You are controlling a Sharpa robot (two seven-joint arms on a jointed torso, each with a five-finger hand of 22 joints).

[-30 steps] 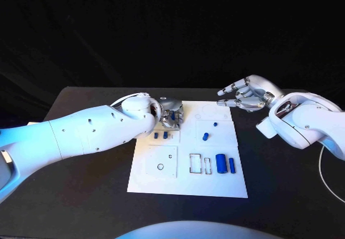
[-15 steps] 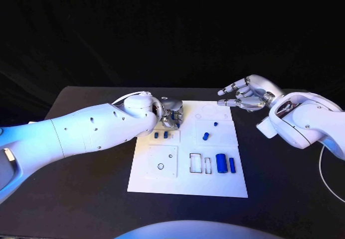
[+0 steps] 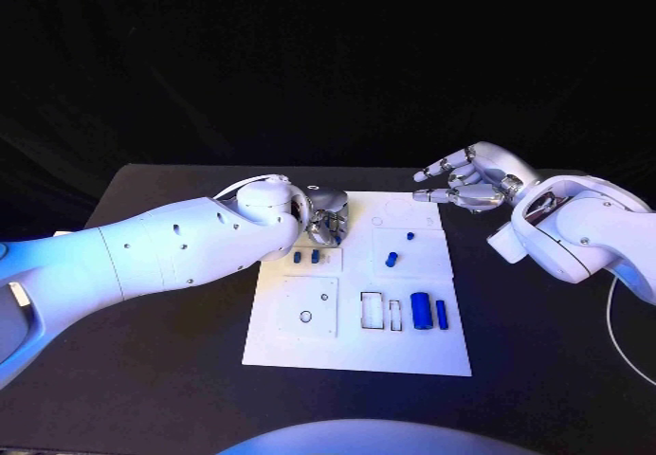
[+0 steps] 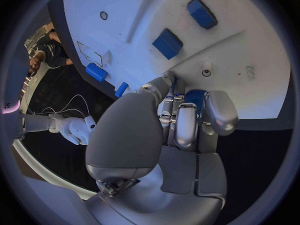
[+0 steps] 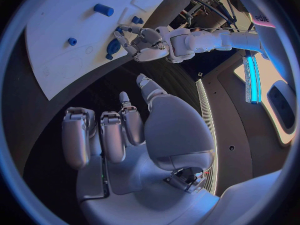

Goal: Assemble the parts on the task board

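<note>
Currently your left hand (image 4: 181, 120) grips a blue part (image 4: 195, 96) at the task board (image 3: 410, 351) edge; a loose pinch risks dropping it. Right hand (image 3: 472, 180) hovers empty, fingers apart.

Task board (image 3: 358, 349) in the middle of the table (image 3: 164, 379). Left hand (image 3: 325, 220) over the board's far left part, with two small parts (image 3: 306, 256) just before it. Right hand (image 3: 472, 182) above the far right corner. Two cylinders (image 3: 428, 312) side by side near the right edge.
</note>
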